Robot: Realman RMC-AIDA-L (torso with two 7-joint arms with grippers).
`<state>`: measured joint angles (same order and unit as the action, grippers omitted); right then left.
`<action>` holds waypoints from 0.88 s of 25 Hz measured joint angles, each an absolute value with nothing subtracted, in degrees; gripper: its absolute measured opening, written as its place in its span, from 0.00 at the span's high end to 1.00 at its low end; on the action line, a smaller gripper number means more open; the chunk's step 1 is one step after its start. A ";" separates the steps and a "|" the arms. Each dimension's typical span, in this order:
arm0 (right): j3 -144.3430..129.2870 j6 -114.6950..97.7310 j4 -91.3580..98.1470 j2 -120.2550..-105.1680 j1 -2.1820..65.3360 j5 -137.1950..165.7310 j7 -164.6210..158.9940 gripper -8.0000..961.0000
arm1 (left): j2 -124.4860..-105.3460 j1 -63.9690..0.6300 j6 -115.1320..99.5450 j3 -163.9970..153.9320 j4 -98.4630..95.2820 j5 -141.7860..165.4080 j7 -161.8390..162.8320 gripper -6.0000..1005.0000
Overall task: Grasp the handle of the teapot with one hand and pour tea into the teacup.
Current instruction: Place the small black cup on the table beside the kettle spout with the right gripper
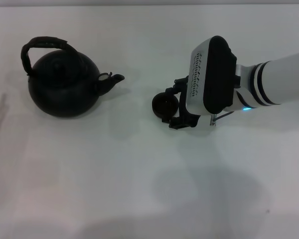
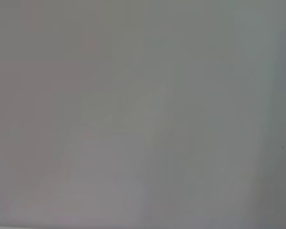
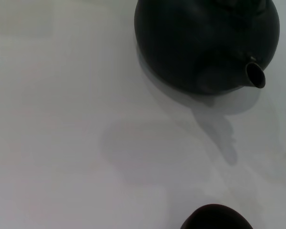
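Teacup [image 1: 165, 105] sits upright on the white tabletop [image 1: 139, 179], right at the fingertips of the right claw [image 1: 178, 107]; black fingers flank its near side, and whether they grip the cup or stand loose I cannot tell. Teapot [image 1: 64, 87] stands well apart from the claw, beyond the cup, spout [image 1: 114, 79] aimed back toward cup and claw. Handle [image 1: 42, 45] arches upright over the lid, untouched. Right wrist view: teapot body [image 3: 205, 43] and spout ahead, cup rim [image 3: 214, 218] at the frame edge. Left claw out of sight; its wrist camera shows only blank surface.
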<state>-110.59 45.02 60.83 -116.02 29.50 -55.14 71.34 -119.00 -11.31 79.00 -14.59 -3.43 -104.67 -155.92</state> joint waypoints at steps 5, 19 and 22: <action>-110.57 44.98 60.82 -116.02 29.43 -55.17 71.44 0.21 | -119.00 -11.33 78.98 -14.64 -3.43 -104.68 -155.92 0.15; -110.66 45.36 60.79 -116.02 29.44 -55.20 71.47 0.19 | -119.00 -11.25 78.91 -14.68 -3.43 -104.61 -155.92 0.15; -110.63 45.38 60.78 -116.02 29.44 -55.22 71.43 0.11 | -119.00 -11.25 78.87 -14.68 -3.43 -104.59 -155.92 0.15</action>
